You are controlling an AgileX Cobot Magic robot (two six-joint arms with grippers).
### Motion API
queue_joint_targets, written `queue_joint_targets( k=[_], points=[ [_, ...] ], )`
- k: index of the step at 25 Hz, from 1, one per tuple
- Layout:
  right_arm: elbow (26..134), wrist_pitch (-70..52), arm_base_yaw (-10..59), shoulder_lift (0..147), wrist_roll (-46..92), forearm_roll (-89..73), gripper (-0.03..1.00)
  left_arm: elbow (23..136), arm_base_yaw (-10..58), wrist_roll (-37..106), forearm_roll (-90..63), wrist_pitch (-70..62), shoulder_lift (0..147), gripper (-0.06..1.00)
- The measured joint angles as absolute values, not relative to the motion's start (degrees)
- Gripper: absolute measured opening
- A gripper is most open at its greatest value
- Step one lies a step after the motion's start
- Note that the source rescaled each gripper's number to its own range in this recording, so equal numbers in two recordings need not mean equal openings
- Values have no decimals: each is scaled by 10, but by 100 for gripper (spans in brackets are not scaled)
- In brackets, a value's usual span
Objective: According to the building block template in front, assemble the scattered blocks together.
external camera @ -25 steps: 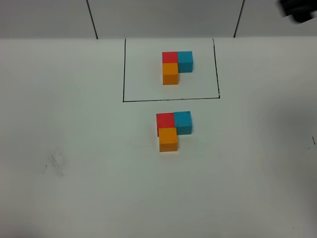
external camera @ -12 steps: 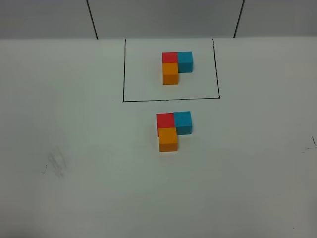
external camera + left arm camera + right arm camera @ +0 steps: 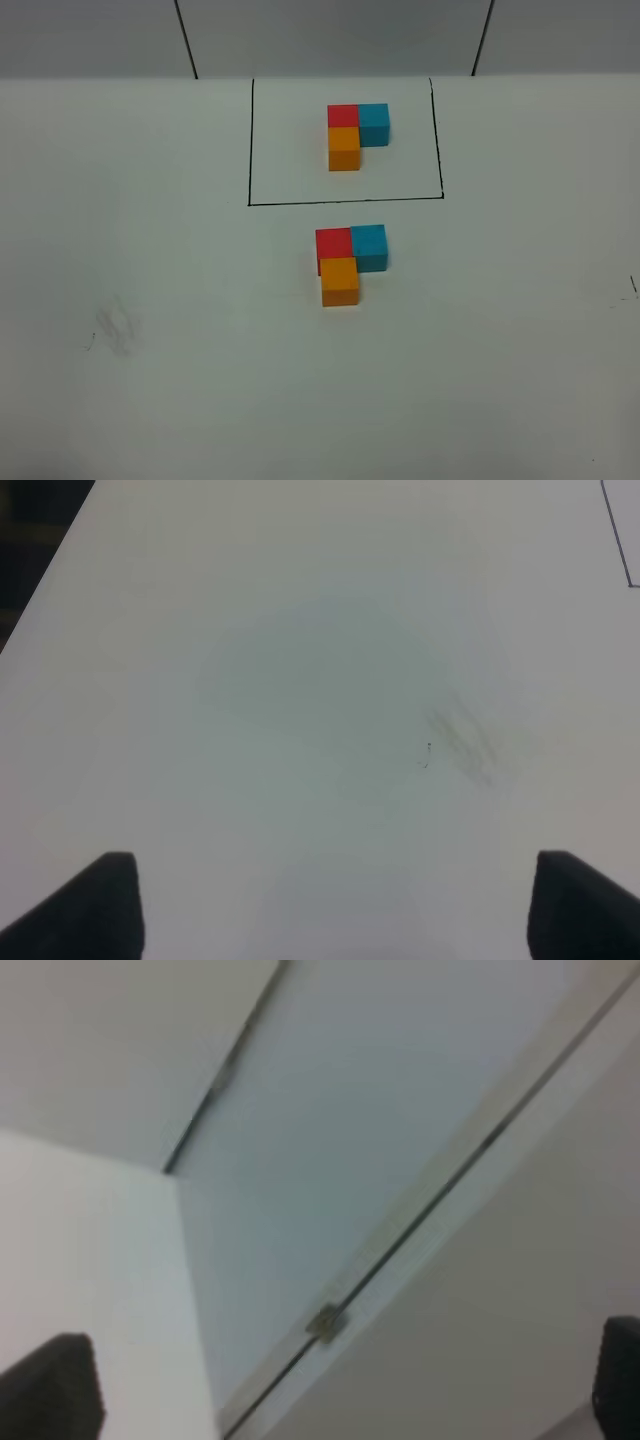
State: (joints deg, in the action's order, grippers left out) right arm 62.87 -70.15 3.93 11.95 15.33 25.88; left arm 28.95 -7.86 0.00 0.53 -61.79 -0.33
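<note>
White tabletop (image 3: 150,400) is carrying everything, smudged at its near left. Beyond the smudge, the scattered blocks (image 3: 349,258) are sitting joined in an L just nearer than the black frame (image 3: 345,201): red and blue touching, orange in front of red. Inside that frame the building block template (image 3: 355,134) is showing the same L. A second ago a dark shape was showing past the frame's far right; now it is gone. Left gripper (image 3: 330,905) and right gripper (image 3: 340,1385) are both standing wide, holding nothing.

We see soft, even light on the white table (image 3: 150,400), faint shadows, and a blurred, unfocused right wrist view.
</note>
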Motion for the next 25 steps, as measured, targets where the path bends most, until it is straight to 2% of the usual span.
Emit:
queue_joint_targets(
  k=[7,11,15,25],
  points=[
    [473,-649,-26,48,111,88,96,289,-79,0,5,-618,-3,77],
    [393,-623,-35,5,71,45,92,289,-79,0,5,-618,-3,77],
    [345,-618,-37,-3,48,36,88,289,-79,0,5,-618,-3,77],
    [288,-612,-37,-3,17,34,85,289,-79,0,5,-618,-3,77]
  ],
)
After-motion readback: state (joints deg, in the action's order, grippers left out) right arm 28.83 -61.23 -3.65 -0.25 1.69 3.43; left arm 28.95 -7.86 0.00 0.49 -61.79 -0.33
